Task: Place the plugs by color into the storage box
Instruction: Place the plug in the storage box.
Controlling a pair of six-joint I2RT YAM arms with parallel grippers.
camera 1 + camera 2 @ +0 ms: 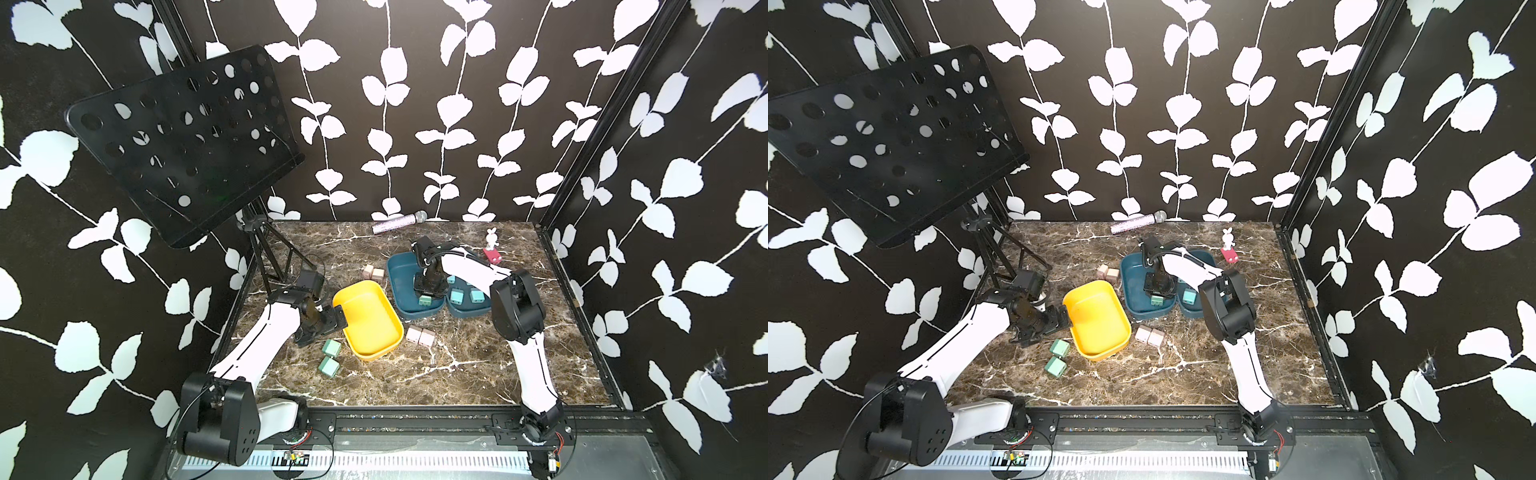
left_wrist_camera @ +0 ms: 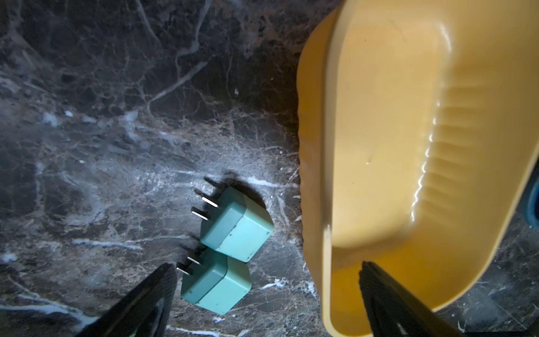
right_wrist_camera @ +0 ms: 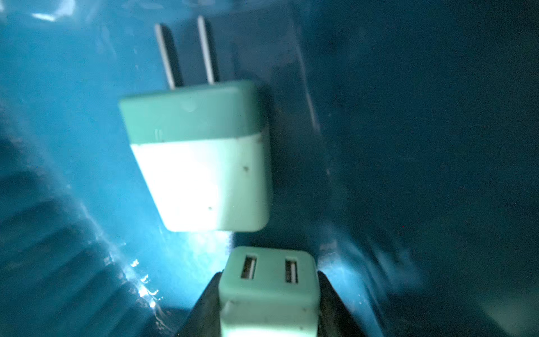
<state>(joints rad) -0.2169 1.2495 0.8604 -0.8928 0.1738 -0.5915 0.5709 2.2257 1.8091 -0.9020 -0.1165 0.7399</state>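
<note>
Right gripper squeezes a green plug low inside the dark blue tray, just beside another green plug lying there. Left gripper is wide open over the worktop. Two more green plugs lie near one finger, beside the yellow tray.

Black walls with white leafy vines, dark veined marble tabletop, perforated black music stand at rear left
</note>
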